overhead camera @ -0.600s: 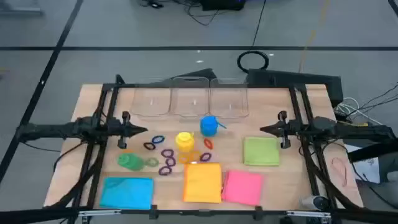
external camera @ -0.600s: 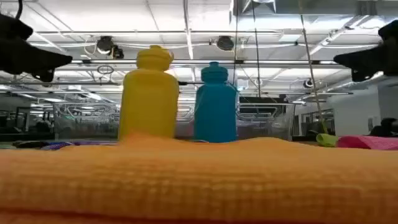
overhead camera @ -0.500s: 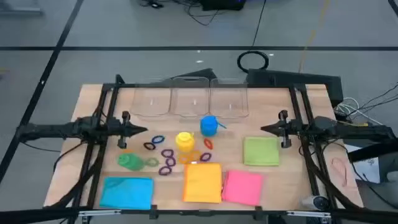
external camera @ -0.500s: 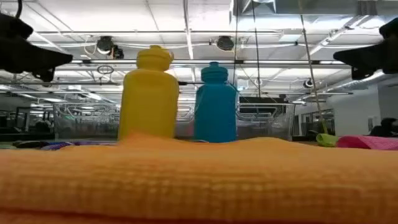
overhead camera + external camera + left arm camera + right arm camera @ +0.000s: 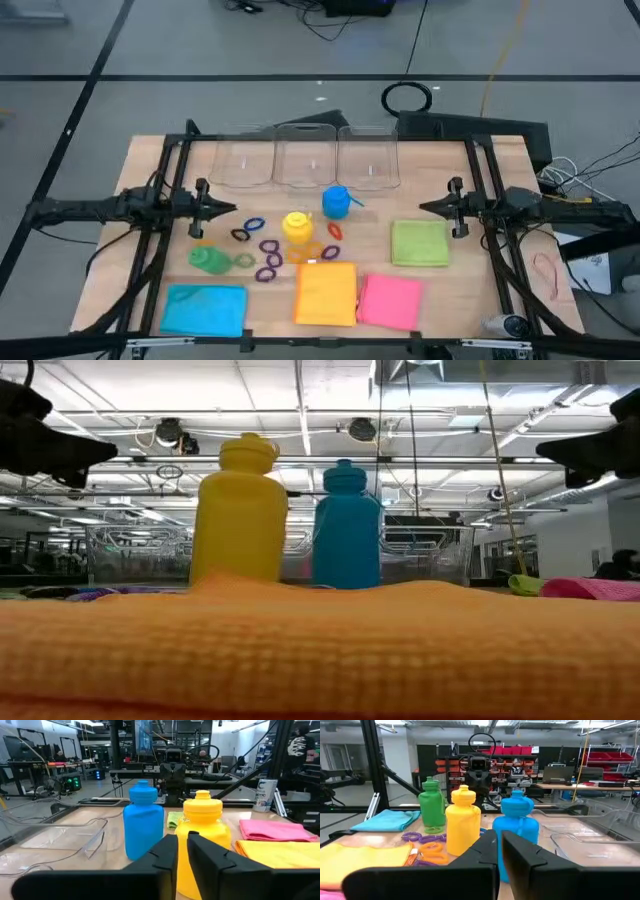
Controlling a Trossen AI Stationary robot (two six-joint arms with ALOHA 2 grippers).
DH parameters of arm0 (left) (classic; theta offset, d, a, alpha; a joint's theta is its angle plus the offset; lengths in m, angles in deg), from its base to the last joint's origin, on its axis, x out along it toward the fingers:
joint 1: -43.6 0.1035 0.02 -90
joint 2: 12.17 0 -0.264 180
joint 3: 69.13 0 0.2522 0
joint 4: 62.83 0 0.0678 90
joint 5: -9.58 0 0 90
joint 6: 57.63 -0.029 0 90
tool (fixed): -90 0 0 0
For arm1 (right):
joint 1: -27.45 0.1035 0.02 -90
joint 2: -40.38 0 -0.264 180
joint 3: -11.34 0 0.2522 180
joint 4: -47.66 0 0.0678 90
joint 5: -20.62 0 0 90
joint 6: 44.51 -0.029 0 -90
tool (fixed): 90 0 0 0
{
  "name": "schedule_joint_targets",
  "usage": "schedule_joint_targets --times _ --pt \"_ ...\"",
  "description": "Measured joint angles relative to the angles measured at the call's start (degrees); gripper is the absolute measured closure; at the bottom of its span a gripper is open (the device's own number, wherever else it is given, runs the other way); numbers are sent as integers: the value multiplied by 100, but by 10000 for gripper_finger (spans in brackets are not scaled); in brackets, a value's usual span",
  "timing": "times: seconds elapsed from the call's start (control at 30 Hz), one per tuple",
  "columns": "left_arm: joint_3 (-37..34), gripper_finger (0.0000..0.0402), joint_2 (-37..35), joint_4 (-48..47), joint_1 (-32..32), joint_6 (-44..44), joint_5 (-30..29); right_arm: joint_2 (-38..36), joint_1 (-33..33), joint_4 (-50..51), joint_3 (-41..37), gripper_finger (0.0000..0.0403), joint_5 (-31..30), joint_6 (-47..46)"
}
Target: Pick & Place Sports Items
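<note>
Between the table's [image 5: 140,160] side edges, bottles (green [image 5: 208,260], yellow [image 5: 297,226], blue [image 5: 337,201]), rings [image 5: 268,250] and four cloths [image 5: 325,293] lie mid-table and along its near edge, bins [image 5: 310,160] at the far edge hold nothing, both left gripper [image 5: 228,209] and right gripper [image 5: 424,209] shut, empty: seemingly nothing done.

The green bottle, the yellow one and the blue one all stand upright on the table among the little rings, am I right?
Not quite. The green bottle does stand upright, as do the yellow bottle and blue bottle, but only green and yellow are by the rings; the blue one stands apart, nearer the clear bins, as the high view shows.
</note>
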Motion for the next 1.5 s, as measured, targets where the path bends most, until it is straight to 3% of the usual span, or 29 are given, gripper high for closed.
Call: schedule_joint_targets --times 0.3,1.5 --pt "4 339 2 7 0 0 11 0 0 -9 0 403 2 0" --pt "11 339 4 11 0 -2 13 2 0 -11 0 403 6 2"
